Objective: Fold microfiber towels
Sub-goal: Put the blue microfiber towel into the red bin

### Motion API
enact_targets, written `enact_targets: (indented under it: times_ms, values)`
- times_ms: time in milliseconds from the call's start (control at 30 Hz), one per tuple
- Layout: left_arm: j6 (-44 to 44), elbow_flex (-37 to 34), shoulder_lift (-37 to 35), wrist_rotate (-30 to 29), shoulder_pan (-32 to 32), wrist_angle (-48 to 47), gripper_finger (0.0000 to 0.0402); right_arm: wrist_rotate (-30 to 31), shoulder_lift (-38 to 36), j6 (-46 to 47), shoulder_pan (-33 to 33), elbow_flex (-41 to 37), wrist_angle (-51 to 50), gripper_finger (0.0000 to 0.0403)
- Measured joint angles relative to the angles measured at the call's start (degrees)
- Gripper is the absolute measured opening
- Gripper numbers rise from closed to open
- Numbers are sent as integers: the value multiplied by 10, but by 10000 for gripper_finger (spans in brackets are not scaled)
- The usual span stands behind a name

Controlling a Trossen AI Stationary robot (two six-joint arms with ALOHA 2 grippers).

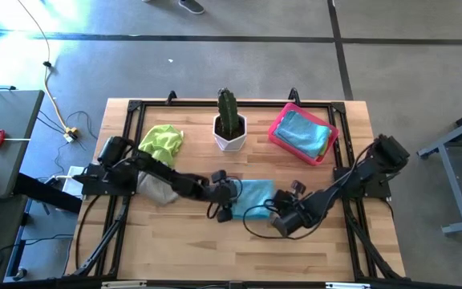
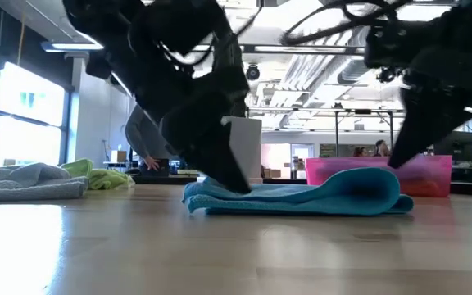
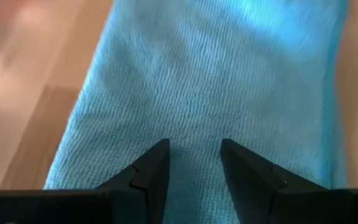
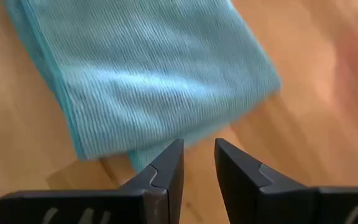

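Pressing blue towel point(image 3: 210, 93), left fingers point(image 3: 148, 177) parted.

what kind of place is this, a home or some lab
Most likely a robotics lab or workshop, not a home: a wooden table in a black metal frame on a concrete floor, exposed ceiling ducts and strip lights, and loose cables beside it.

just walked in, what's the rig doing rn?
Folding towels. Both arms are down at a light blue towel lying folded mid-table: the left gripper is over its cloth with fingers apart, the right gripper is at its edge, also slightly apart, gripping nothing visible. Another blue towel sits in the pink tray; a green towel and a grey one wait at the left.
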Motion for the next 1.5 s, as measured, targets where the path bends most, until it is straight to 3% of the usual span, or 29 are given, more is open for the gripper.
enact_targets:
  times_ms: [267,567,767,967,1233,1500]
  values:
    - [7,3,1,51,36,-46,135,3,0,173,50,-8,2,83]
    - [-205,2,5,10,-20,-33,135,63,0,214,60,-8,0,89]
    - [-282,1,7,-69,-75,-37,135,18,0,171,25,-8,-17,146]
    - [-295,0,8,-106,-96,-29,135,-87,0,82,-35,-8,-5,202]
    - [-297,0,8,-104,-98,-20,135,-190,-2,-65,-131,-8,-20,208]
    - [-301,0,8,-102,-98,-14,135,-195,-61,-136,-203,-8,-76,208]
